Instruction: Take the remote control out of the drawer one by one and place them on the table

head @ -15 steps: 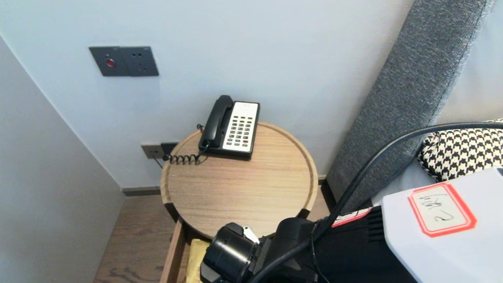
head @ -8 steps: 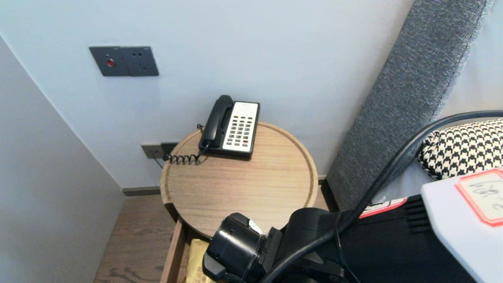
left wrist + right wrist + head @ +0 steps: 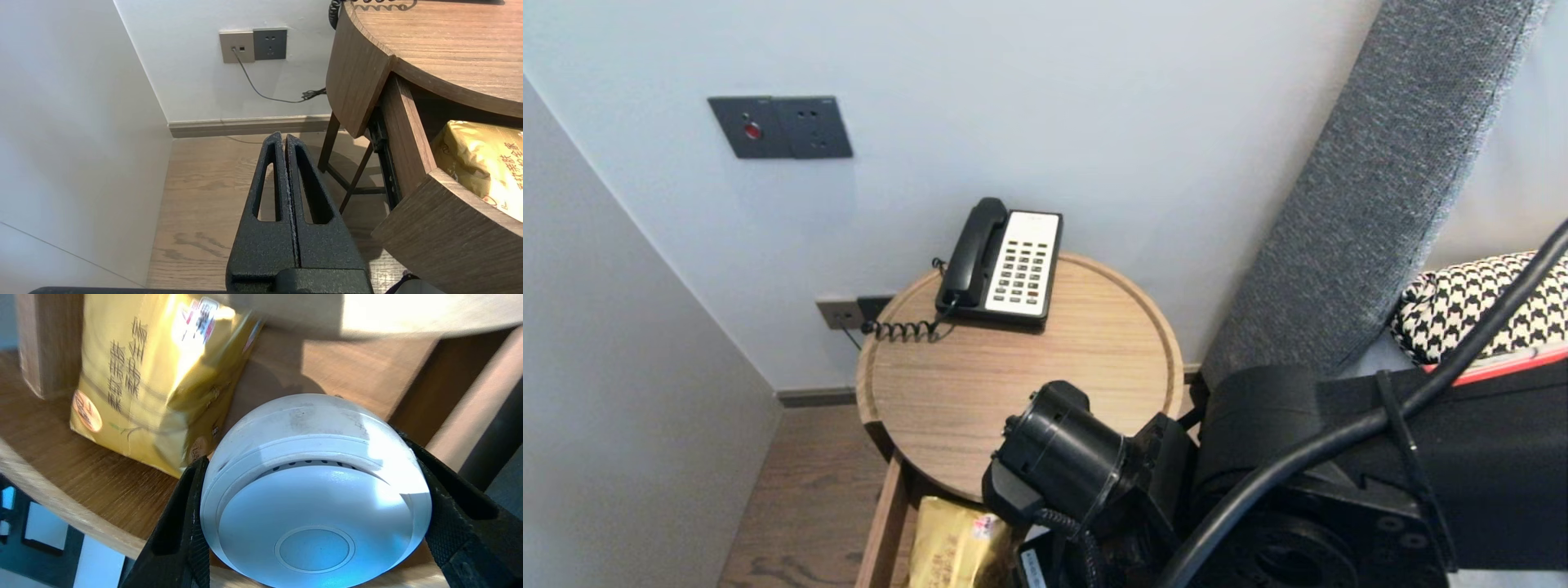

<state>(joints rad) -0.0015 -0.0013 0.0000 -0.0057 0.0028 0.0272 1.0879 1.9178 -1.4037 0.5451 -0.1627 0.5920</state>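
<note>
With my right pincer (image 3: 304,457) clamping the white disc (image 3: 314,498) by its rim over the open drawer (image 3: 81,473), I'd keep it level and clear of the gold packet (image 3: 151,375); my left pincer (image 3: 284,139), closed, is parked beside the surface (image 3: 449,41).

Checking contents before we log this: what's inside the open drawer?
In the drawer, a gold foil packet lies on the floor; next to it is a white round device, gripped by the right hand. The drawer's back part is hidden under the tabletop.
</note>
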